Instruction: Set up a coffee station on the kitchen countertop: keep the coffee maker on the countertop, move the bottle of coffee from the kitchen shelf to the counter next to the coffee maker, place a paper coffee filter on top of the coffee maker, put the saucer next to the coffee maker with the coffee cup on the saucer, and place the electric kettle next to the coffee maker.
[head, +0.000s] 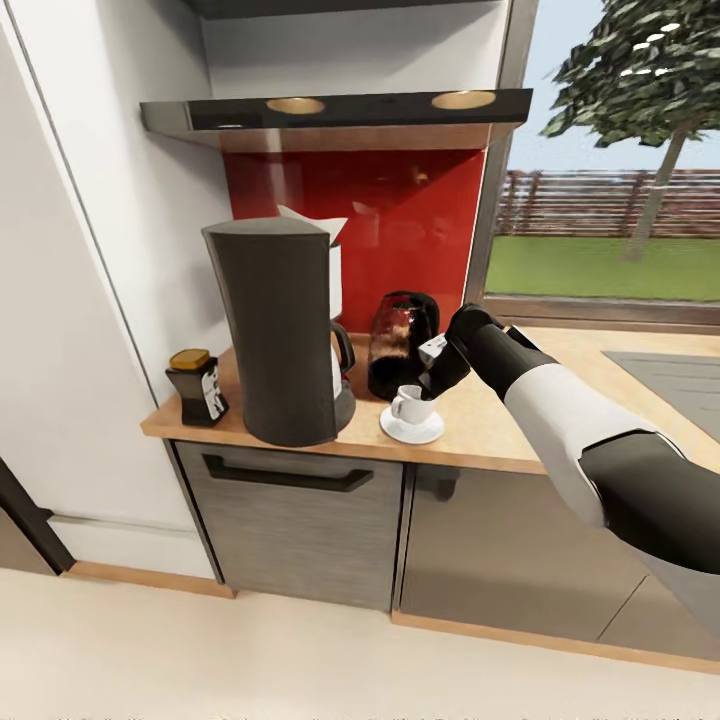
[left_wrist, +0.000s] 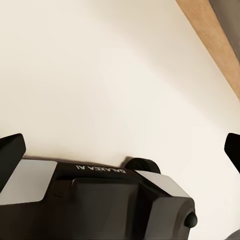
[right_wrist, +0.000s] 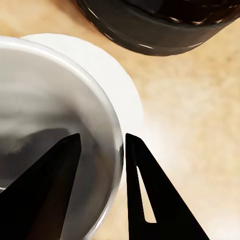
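The coffee cup (head: 411, 405) stands upright on the saucer (head: 402, 432), on the countertop (head: 480, 430) just right of the coffee maker (head: 280, 340). My right gripper (head: 435, 378) reaches down onto the cup's far rim. In the right wrist view the right gripper (right_wrist: 102, 137) straddles the wall of the cup (right_wrist: 50, 90), one finger inside and one outside, not shut on it above the saucer (right_wrist: 112, 75). The paper coffee filter (head: 318, 225) sits on top of the coffee maker. The electric kettle (head: 400, 340) stands right behind the cup. The bottle of coffee (head: 200, 388) is left of the machine. My left gripper (left_wrist: 125, 142) hangs open over the floor.
The black kitchen shelf (head: 340, 115) hangs above the red backsplash. A white wall panel closes off the counter's left end. The steel sink (head: 670, 380) lies at the right, below a window. The kettle's black base (right_wrist: 160, 25) is close to my right fingers.
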